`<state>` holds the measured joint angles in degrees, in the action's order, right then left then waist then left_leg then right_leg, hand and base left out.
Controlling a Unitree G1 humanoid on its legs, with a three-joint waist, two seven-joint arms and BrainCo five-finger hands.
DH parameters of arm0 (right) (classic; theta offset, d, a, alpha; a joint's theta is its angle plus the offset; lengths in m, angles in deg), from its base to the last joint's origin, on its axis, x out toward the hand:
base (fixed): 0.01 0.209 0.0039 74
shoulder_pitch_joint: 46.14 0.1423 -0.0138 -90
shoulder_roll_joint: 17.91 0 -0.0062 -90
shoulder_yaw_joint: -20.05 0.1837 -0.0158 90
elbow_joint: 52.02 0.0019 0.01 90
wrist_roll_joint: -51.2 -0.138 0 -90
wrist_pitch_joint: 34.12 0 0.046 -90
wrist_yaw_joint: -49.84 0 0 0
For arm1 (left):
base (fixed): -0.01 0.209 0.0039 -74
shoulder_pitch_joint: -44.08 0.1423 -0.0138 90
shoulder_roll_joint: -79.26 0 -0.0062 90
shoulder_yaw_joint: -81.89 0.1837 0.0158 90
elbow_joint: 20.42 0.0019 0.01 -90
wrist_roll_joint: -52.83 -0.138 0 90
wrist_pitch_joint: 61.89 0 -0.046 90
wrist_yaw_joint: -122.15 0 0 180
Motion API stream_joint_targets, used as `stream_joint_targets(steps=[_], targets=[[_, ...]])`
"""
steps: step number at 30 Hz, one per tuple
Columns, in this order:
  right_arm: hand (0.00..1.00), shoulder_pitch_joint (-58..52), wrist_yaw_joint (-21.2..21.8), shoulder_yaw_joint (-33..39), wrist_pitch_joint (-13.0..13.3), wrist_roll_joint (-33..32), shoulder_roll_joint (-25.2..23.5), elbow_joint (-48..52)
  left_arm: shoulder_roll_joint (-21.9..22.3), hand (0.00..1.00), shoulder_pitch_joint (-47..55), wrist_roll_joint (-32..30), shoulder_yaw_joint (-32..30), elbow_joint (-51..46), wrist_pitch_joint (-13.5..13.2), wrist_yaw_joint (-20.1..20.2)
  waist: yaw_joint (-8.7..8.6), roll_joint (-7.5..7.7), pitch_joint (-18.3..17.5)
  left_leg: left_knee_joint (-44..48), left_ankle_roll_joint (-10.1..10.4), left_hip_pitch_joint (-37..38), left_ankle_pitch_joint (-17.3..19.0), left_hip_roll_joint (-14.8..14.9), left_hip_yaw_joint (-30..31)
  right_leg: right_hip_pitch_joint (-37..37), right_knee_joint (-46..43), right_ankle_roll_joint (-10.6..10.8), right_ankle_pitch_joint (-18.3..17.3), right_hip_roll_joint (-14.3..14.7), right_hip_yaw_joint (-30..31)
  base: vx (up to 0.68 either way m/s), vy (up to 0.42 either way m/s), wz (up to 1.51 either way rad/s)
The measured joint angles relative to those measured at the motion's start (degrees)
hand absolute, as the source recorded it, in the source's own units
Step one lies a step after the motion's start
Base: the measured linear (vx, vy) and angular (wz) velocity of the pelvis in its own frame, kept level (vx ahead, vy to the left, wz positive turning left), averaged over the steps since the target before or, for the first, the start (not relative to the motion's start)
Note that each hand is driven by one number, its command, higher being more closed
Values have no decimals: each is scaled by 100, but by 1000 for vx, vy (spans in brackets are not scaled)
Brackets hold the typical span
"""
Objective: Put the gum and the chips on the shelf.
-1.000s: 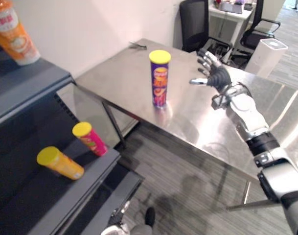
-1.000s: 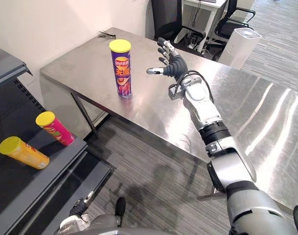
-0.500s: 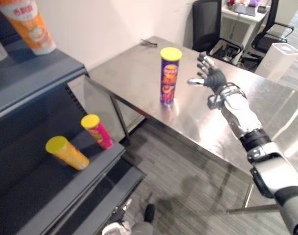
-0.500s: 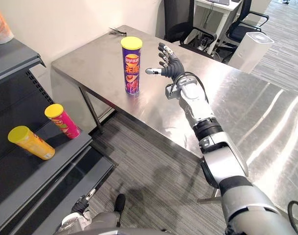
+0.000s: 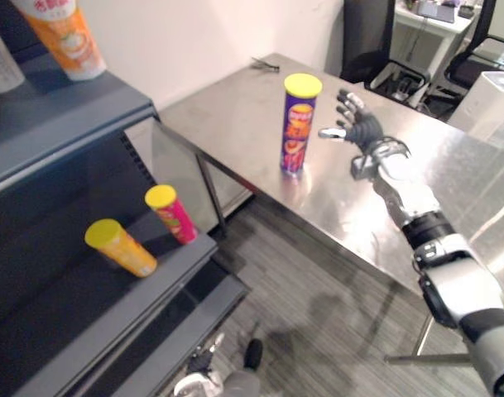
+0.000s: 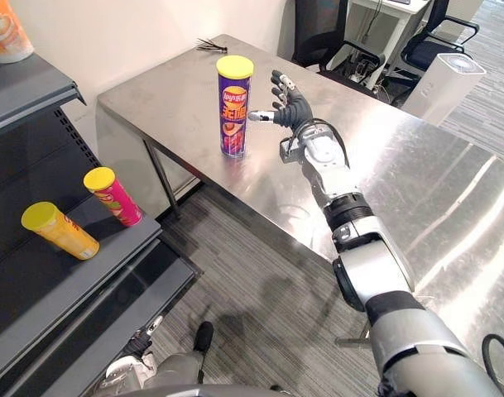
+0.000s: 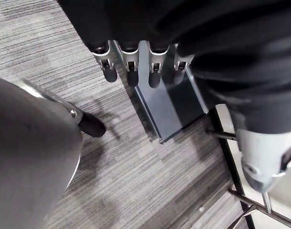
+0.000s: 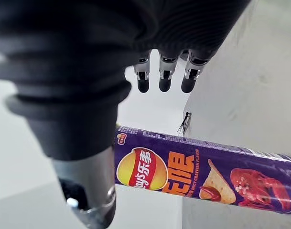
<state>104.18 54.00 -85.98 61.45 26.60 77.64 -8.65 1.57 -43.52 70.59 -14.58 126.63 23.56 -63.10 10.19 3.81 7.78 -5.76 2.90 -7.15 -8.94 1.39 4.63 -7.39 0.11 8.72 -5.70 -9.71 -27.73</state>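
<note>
A tall purple chips can (image 5: 299,124) with a yellow lid stands upright on the steel table (image 5: 227,116), near its front edge. My right hand (image 5: 357,128) hovers just to the can's right, open, fingers spread and thumb pointing at the can, a small gap between them. In the right wrist view the can (image 8: 207,176) lies across past my straight fingers (image 8: 162,78). My left hand (image 7: 150,71) hangs low over the carpet, open and holding nothing. The dark grey shelf (image 5: 61,116) stands at the left.
On the lower shelf board stand a yellow can (image 5: 119,246) and a pink can (image 5: 170,213), both with yellow lids. An orange cup (image 5: 65,37) stands on the upper board. A black clip (image 5: 265,64) lies at the table's far corner. Office chairs and a white bin (image 5: 493,95) stand behind.
The camera has shifted, so the whole scene sits differently. My right hand has come closer to the purple can, still open.
</note>
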Motion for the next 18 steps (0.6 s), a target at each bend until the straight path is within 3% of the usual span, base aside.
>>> stream_joint_targets(steps=[4,18], targets=[[0,38,-3,35,0,21,-9,-173,1,0,-35,1,37,-1,-5,2,98,1,0,-6,8,-12,-5,9,34,-1,1,-6,-3,18,-16,-6,-3,2],[0,96,5,53,-4,218,-240,-606,-1,0,-40,11,44,-7,-30,51,127,6,0,-10,28,-82,-27,21,126,-2,13,-20,-12,59,-127,-6,-4,3]])
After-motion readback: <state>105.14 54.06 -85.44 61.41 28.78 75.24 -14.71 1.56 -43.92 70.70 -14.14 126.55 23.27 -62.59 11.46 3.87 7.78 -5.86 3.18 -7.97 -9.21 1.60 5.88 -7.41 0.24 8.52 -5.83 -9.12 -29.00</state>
